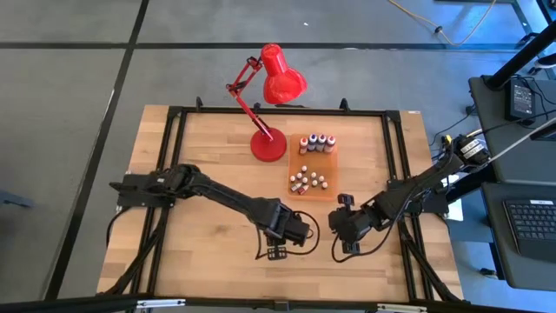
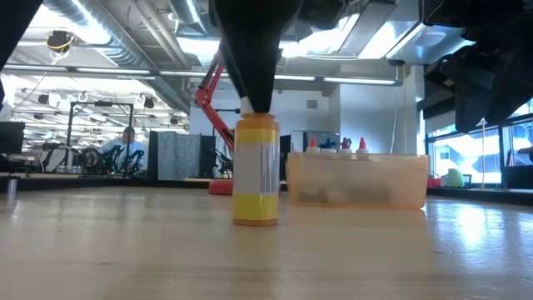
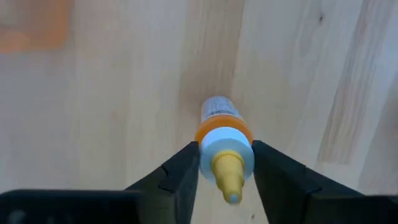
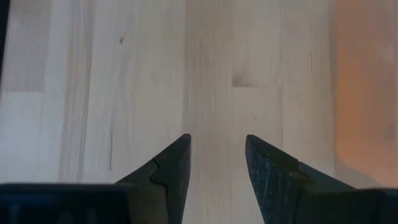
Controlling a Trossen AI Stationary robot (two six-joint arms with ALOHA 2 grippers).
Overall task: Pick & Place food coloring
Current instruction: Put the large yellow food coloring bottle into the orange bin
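A yellow food coloring bottle (image 2: 256,171) with a white cap and a yellow nozzle stands upright on the wooden table near its front edge. It also shows in the left wrist view (image 3: 217,112). My left gripper (image 1: 276,253) comes down over it and is opening around its top. My right gripper (image 1: 341,249) is open and empty just to the right of it, low over bare wood (image 4: 217,146). Several more bottles (image 1: 317,143) and smaller white-topped pieces (image 1: 308,181) stand in the orange tray (image 1: 330,165). My left gripper has the bottle's white cap (image 3: 227,144) between its two fingers, one on each side, just below the yellow nozzle. The fingers come from above, pointing down (image 2: 254,83). The bottle stands upright with its base (image 2: 256,218) on the table.
A red desk lamp (image 1: 269,143) stands on its base at the table's far middle, left of the tray. The orange tray shows in the low view (image 2: 358,179) behind and to the right of the bottle. A black frame (image 1: 174,117) runs around the table top.
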